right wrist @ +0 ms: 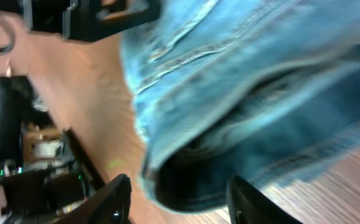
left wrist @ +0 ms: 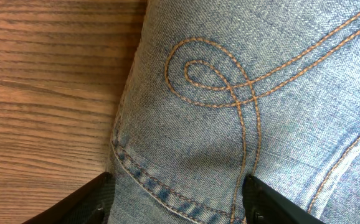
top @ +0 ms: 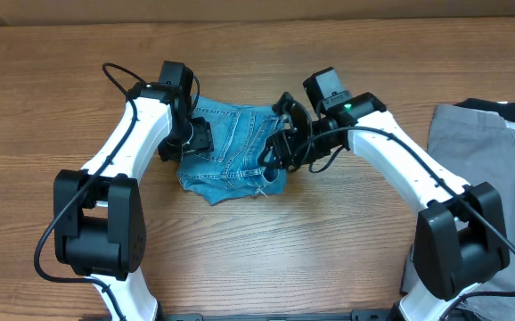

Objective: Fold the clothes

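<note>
The jeans (top: 231, 147) lie bunched in a compact bundle on the worktop (top: 329, 250), well apart from the grey garment (top: 489, 152). The left fingers (left wrist: 86, 202) are at the bundle's edge farthest from the grey garment, spread wide over the stitched pocket and pinching nothing. The right fingers (right wrist: 114, 199) are at the edge nearest the grey garment, also spread, with a loose fold of denim just ahead of them. That view is blurred, so I cannot tell whether they touch it.

The likeliest slip is closing on only the top layer, which would peel the bundle open. With both wrists crowded over the bundle, a careless pull could knock them together or drag the denim crooked towards the grey garment
</note>
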